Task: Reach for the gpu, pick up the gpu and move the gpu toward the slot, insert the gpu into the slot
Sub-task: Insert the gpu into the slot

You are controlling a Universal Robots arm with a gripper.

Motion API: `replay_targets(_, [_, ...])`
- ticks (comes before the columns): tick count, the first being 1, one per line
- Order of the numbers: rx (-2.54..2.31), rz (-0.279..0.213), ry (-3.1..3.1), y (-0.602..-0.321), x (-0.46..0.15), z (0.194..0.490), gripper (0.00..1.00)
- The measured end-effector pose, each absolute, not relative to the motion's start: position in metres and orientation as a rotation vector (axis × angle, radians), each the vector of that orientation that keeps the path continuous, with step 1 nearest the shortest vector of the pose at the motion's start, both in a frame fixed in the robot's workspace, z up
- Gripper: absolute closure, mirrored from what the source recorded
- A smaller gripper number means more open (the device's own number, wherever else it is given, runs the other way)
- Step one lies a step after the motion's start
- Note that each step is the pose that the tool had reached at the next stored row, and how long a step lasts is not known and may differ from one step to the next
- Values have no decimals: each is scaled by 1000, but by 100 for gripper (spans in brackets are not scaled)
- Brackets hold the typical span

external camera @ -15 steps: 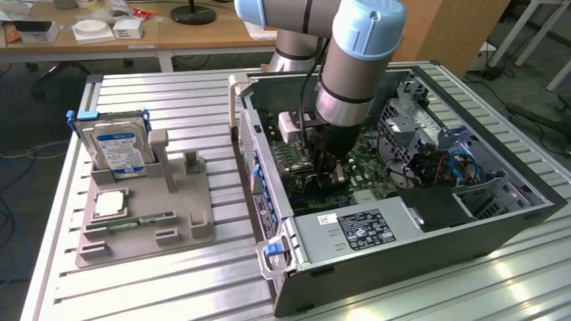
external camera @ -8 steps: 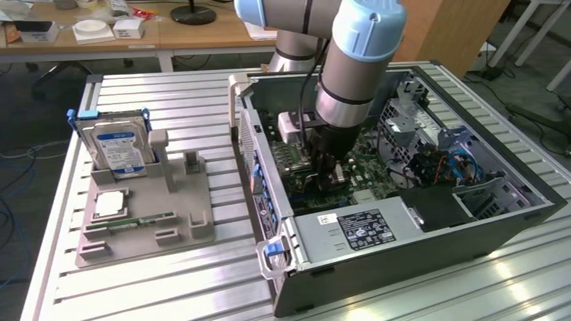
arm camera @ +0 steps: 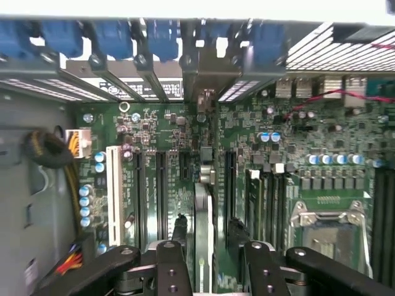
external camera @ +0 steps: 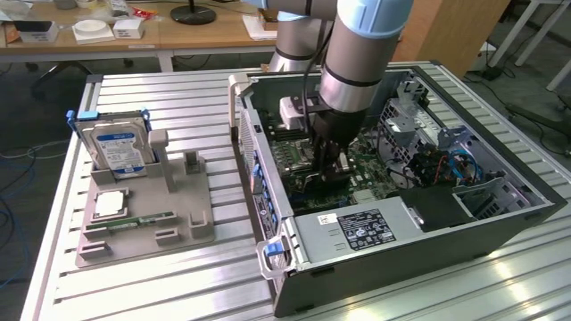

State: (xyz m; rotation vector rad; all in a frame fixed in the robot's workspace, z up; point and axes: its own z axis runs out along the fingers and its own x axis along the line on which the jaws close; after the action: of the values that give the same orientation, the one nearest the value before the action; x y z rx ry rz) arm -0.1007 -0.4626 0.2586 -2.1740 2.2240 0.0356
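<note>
- Black two-finger hand (arm camera: 210, 262) on the grey arm is down inside the open PC case. It is open, with the fingers (arm camera: 170, 265) standing either side of the card and a gap showing on each side, so nothing is gripped.
- The thin dark circuit-card gpu (arm camera: 203, 225) is seen edge-on as a narrow upright strip between the fingers, standing on the board in line with the long black expansion slots. Fan and silver bracket can't be made out from this angle.
- Progress judgement: reach, pick and carry are done. The card looks to be in the slot and free of the hand, though I can't tell whether it is fully seated.
- The green motherboard (arm camera: 321, 142) lies under the card, with a silver CPU socket (arm camera: 324, 228) and a white slot (arm camera: 113, 191) on it.
- The dark grey PC case (external camera: 499, 221) lies on its side on the ribbed aluminium counter (external camera: 178, 294), and the hand (external camera: 330, 170) is near its middle.
- In the exterior view, at 9 o'clock of the case, is a grey plastic parts tray (external camera: 147, 234). It holds an upright silver hard drive with a blue-white label (external camera: 116, 147) and a short green memory stick (external camera: 143, 219). I judge the tray's bare holders to be where the gpu came from.
- At 12 o'clock, far off, is a wooden desk (external camera: 214, 33).
</note>
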Motion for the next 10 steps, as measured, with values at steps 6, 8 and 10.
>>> replay_targets(6, [-2172, 32, 2222, -463, -101, 269, 60])
replay_targets(8, [-2172, 32, 2222, -463, -101, 269, 68])
replay_targets(10, [-2172, 32, 2222, -463, -101, 269, 74])
